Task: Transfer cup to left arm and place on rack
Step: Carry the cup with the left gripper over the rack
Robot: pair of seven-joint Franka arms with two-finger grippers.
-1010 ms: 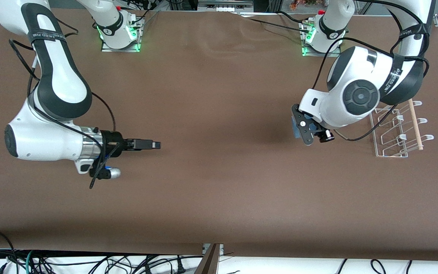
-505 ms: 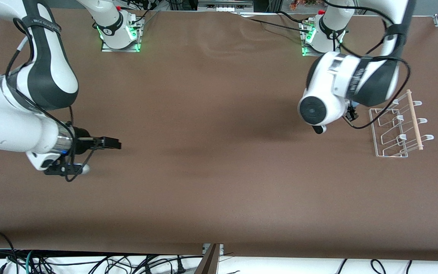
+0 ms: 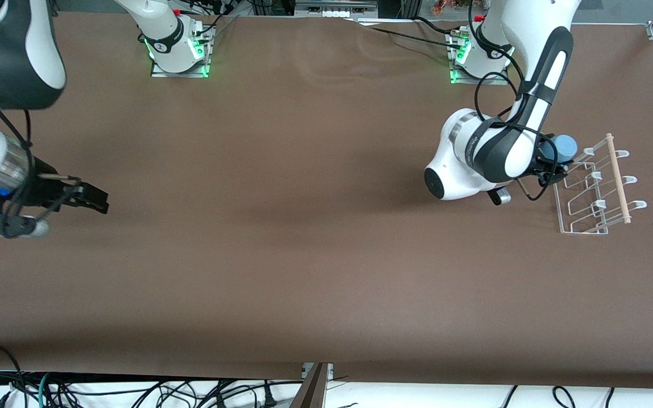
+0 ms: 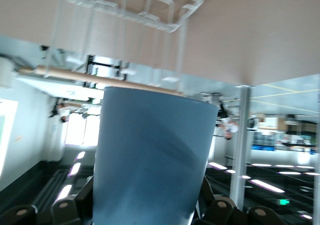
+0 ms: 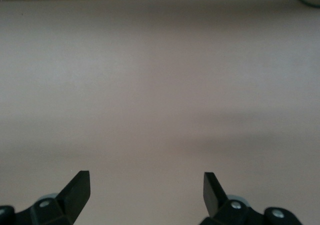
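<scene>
My left gripper (image 3: pixel 550 156) is shut on the light-blue cup (image 3: pixel 565 148) and holds it upside down just beside the rack (image 3: pixel 593 187), at the rack's end toward the robots. In the left wrist view the cup (image 4: pixel 152 155) fills the middle between the jaws, with the clear rack (image 4: pixel 135 15) and its wooden dowel (image 4: pixel 75 76) close ahead of it. The dowel (image 3: pixel 617 177) lies across the rack's hooked pegs. My right gripper (image 3: pixel 97 199) is open and empty over bare table at the right arm's end; its fingertips (image 5: pixel 80 185) show wide apart.
The brown table (image 3: pixel 304 226) spreads between the two arms. The arm bases (image 3: pixel 179 48) stand along the edge away from the front camera. Cables hang below the table's near edge (image 3: pixel 190 391).
My left arm has swung round and carried the cup to beside the rack. My right arm has drawn back toward its own end of the table, empty.
</scene>
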